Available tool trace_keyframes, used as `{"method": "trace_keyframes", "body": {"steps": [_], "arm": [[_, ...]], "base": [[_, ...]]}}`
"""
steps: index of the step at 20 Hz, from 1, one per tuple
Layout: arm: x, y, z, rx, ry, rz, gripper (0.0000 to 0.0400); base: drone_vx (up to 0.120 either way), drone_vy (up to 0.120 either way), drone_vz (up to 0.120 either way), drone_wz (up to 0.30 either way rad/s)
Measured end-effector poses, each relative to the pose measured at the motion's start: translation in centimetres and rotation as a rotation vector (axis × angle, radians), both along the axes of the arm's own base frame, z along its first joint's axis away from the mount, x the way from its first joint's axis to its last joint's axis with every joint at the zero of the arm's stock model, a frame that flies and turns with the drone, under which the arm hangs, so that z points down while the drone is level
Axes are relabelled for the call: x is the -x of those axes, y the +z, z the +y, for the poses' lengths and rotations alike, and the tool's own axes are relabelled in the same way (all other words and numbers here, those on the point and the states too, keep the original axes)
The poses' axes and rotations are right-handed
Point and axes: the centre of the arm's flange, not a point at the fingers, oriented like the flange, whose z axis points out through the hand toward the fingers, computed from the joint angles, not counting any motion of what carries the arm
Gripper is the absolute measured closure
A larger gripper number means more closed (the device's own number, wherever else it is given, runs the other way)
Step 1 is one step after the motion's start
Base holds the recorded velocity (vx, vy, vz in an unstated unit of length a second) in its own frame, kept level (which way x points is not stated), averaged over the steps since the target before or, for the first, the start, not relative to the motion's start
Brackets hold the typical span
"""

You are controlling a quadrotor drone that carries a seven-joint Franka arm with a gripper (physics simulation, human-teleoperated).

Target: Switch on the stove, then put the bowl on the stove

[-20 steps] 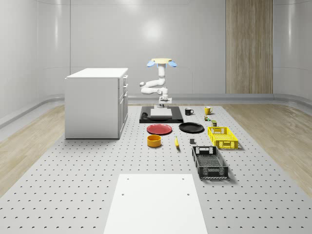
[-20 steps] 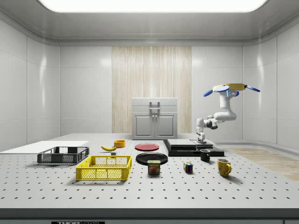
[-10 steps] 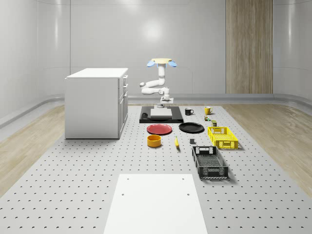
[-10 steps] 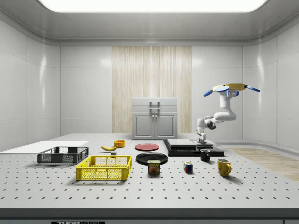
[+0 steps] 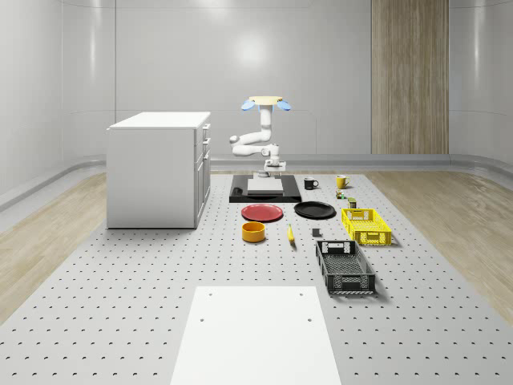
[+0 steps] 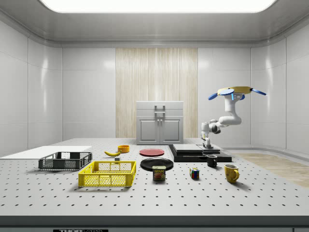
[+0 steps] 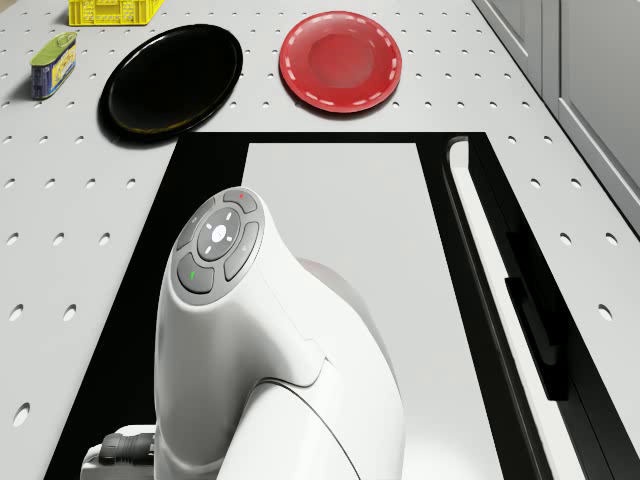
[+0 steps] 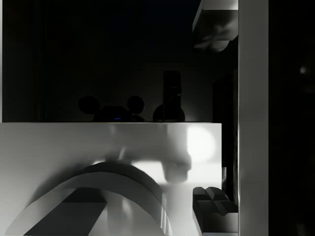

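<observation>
One big grey table with small holes (image 5: pixel 120 273) carries everything. One white cabinet (image 5: pixel 159 167) stands by its left edge in the whole-scene view. One flat black stove with a pale top (image 5: pixel 264 189) lies near the far edge. One drone with blue rotors (image 5: pixel 266 102) hovers over the stove, and its white arm's gripper (image 6: pixel 208 143) hangs just above the stove top; I cannot tell if it is open. There are two crates, one black (image 5: pixel 345 266) and one yellow (image 5: pixel 366 225), and two plates, one red (image 5: pixel 262 212) and one black (image 5: pixel 314 210). One orange bowl (image 5: pixel 254 232) sits on the table in front of the red plate, apart from the stove.
</observation>
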Motion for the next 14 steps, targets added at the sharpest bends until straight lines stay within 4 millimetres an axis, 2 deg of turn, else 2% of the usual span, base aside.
{"method": "trace_keyframes", "body": {"steps": [4, 10, 14], "arm": [[0.0, 0.0, 1.0, 0.000, 0.000, 0.000, 0.0000], [0.0, 0.0, 3.7, 0.000, 0.000, 0.000, 0.0000], [0.0, 0.0, 5.3, 0.000, 0.000, 0.000, 0.0000]], "base": [[0.000, 0.000, 0.000, 0.000], [0.000, 0.000, 0.000, 0.000], [0.110, 0.000, 0.000, 0.000]]}}
